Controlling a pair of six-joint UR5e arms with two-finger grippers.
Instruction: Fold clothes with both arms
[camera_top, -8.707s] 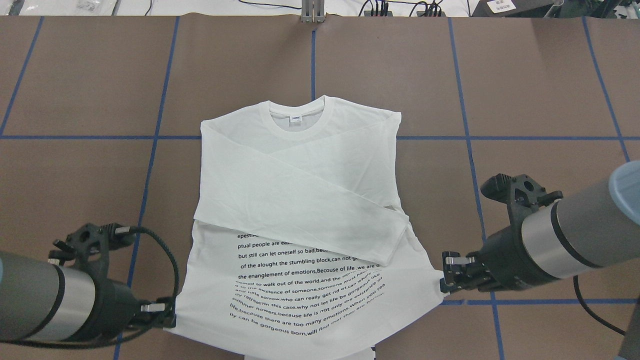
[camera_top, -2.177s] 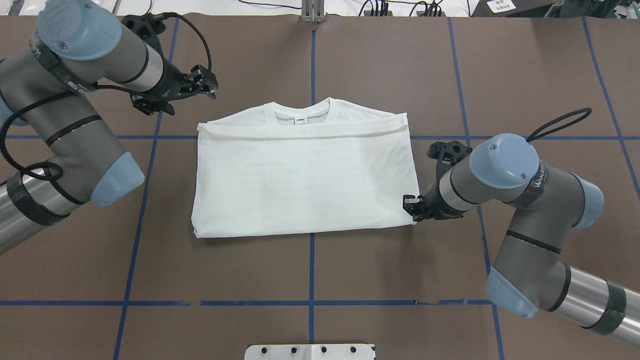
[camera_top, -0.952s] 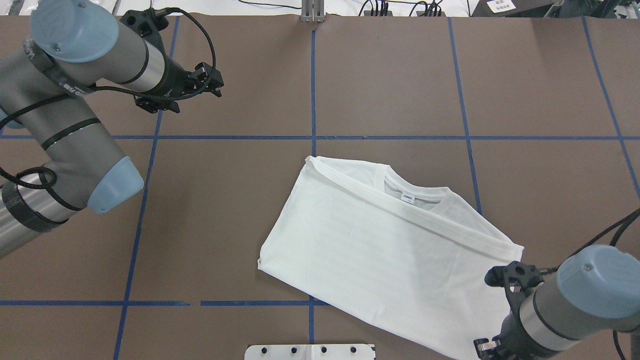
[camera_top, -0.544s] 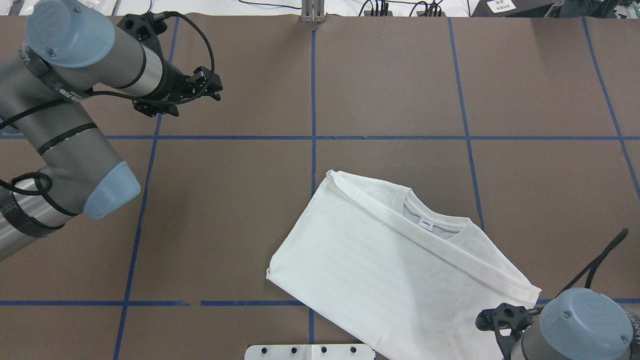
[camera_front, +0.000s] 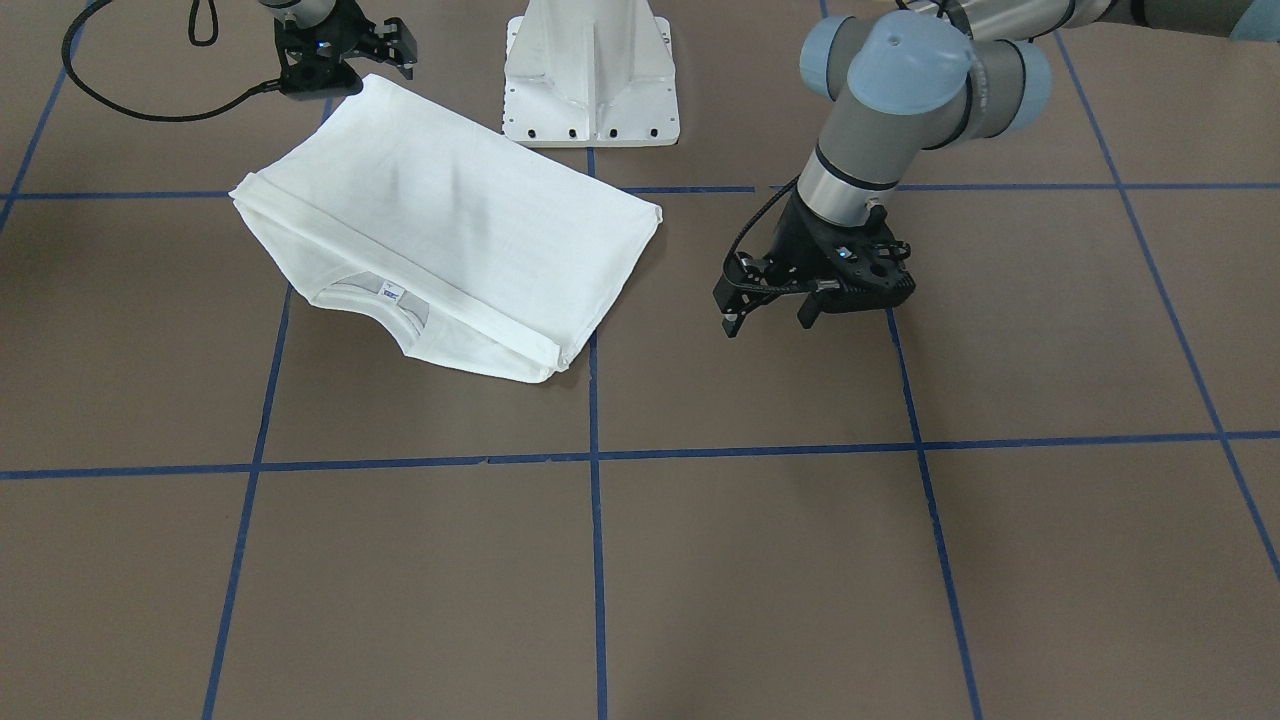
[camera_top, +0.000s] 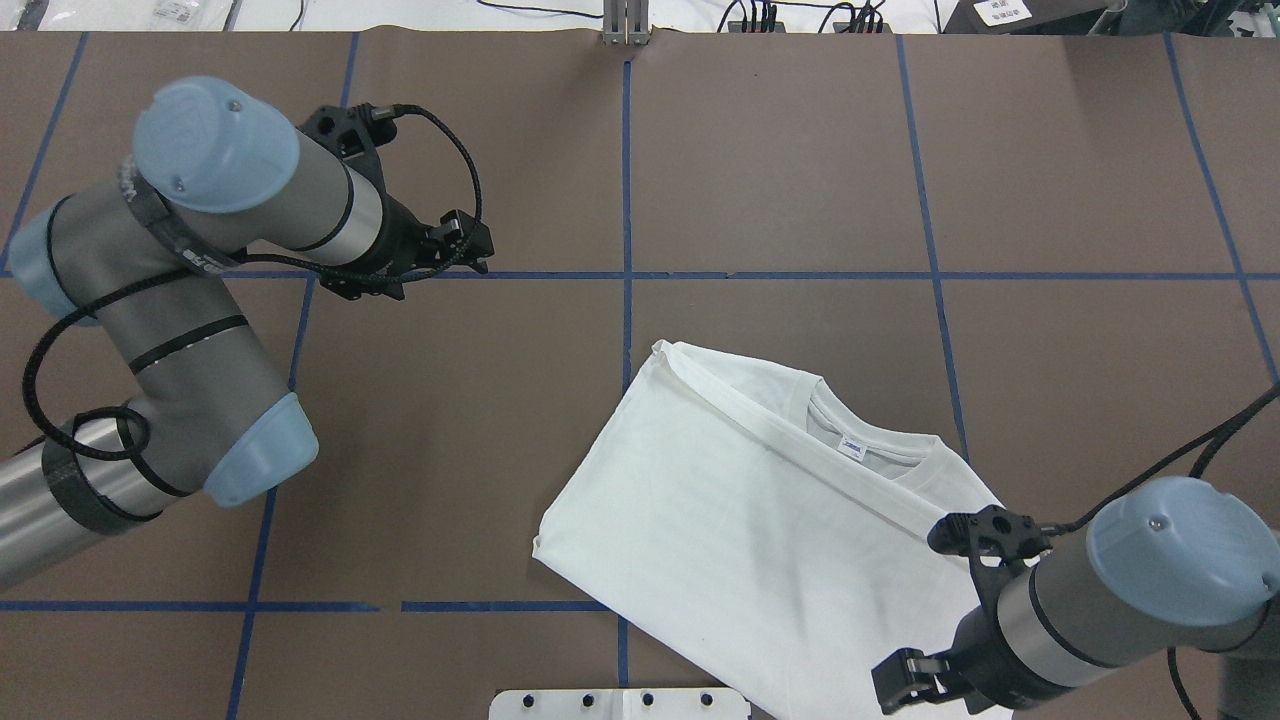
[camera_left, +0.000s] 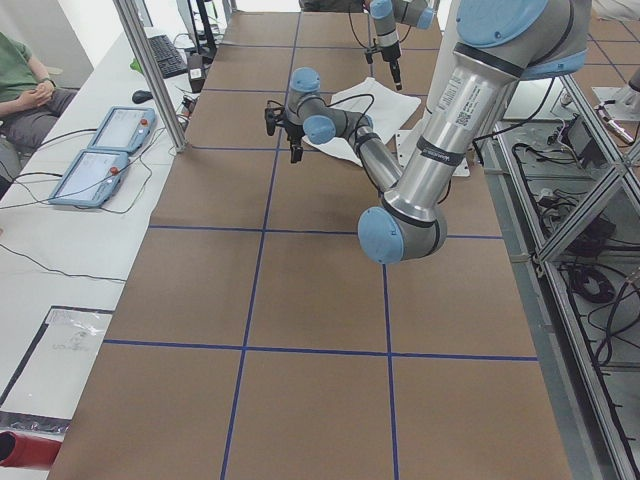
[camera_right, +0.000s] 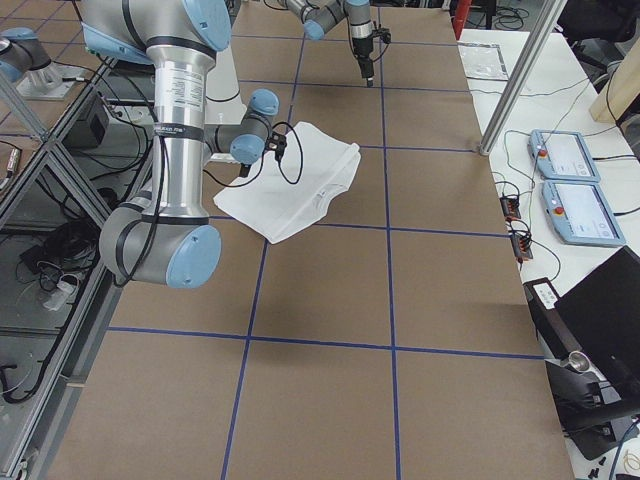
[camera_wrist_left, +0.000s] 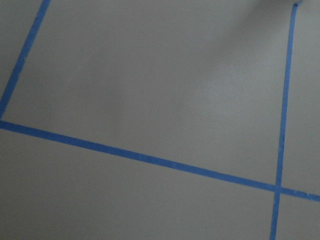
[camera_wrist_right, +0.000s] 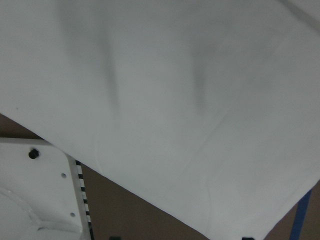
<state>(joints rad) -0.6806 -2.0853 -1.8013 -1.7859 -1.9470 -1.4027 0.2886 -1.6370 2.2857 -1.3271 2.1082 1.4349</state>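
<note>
Just beside right fingers (camera_top: 895, 683), T-shirt (camera_top: 760, 520) corner; left fingers (camera_front: 806, 310) well apart.

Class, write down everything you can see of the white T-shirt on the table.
The T-shirt is white, cotton-looking, folded into a flat rectangle lying skewed on the brown table, near the robot's right side. Its round collar and small white-and-blue neck label peek out past a folded edge. No print shows. The right gripper hangs open over one corner; contact cannot be told.
</note>
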